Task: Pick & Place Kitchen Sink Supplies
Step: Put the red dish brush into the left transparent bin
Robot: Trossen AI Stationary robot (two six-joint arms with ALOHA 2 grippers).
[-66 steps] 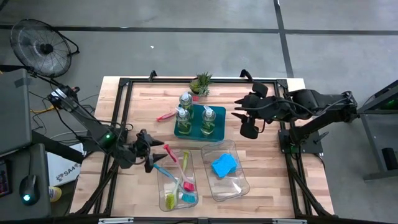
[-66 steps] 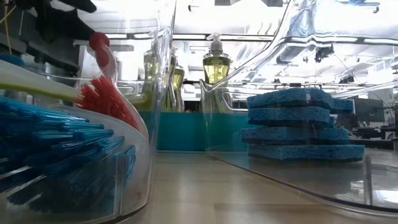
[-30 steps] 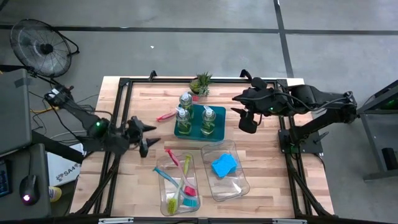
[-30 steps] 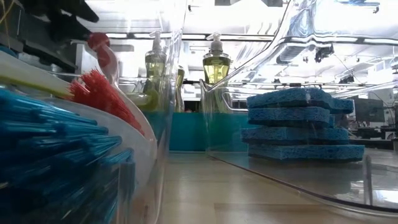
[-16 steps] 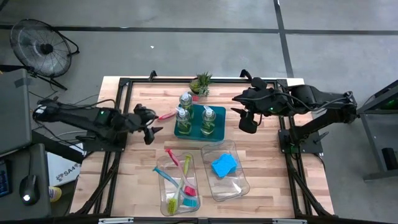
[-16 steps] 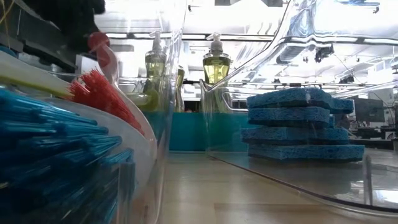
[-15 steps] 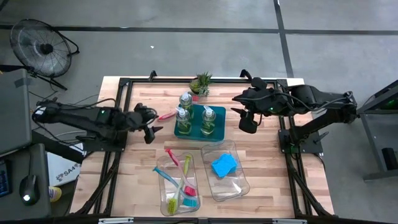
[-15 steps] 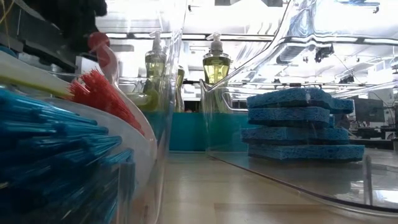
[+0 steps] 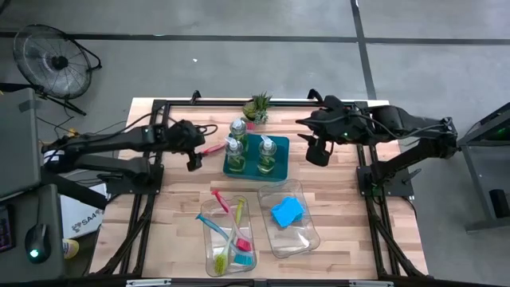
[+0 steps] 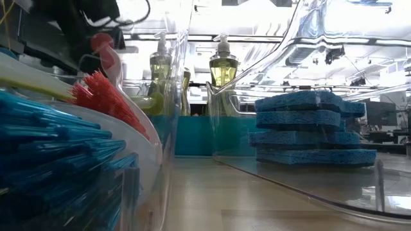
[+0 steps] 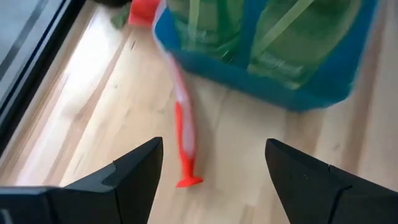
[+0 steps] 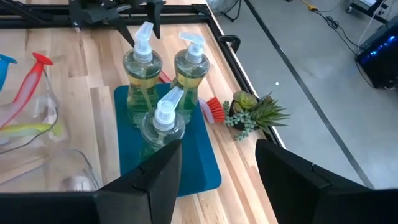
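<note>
From above, the sorting looks nearly finished: three soap bottles (image 9: pixel 249 148) stand upright in the teal tray (image 9: pixel 275 173), a bin (image 9: pixel 209 239) near the front edge holds several brushes (image 9: pixel 232 236), and a second bin (image 9: pixel 307 235) beside it holds the blue sponges (image 9: pixel 286 211). One red brush (image 9: pixel 213 148) lies loose on the table (image 9: pixel 335 199), between the left arm and the tray, which is likely why the left gripper (image 9: pixel 192 157) sits just beside its handle. The right gripper (image 9: pixel 317 151) hangs well apart, past the tray's far side, seemingly waiting. A small plant (image 9: pixel 256 105) stands at the back edge

At table height, the sponges (image 10: pixel 308 128) show as a neat stack behind their bin's clear wall, blue bristles (image 10: pixel 58 167) and red bristles (image 10: pixel 106 99) fill the near bin, and three bottles (image 10: pixel 223 64) rise behind

The left wrist camera looks down past spread fingers (image 11: pixel 134 171) holding nothing; the red brush (image 11: pixel 183 137) lies flat on the wood between them, handle end nearest, its head tucked against the tray's corner. That lineup suggests the jaws are set to straddle the thin handle

The right wrist camera shows its own fingers (image 12: pixel 158 171) parted and empty, above the three bottles (image 12: pixel 161 127), with the red brush's head (image 12: pixel 213 109) poking out beyond the tray beside the plant (image 12: pixel 255 115)
</note>
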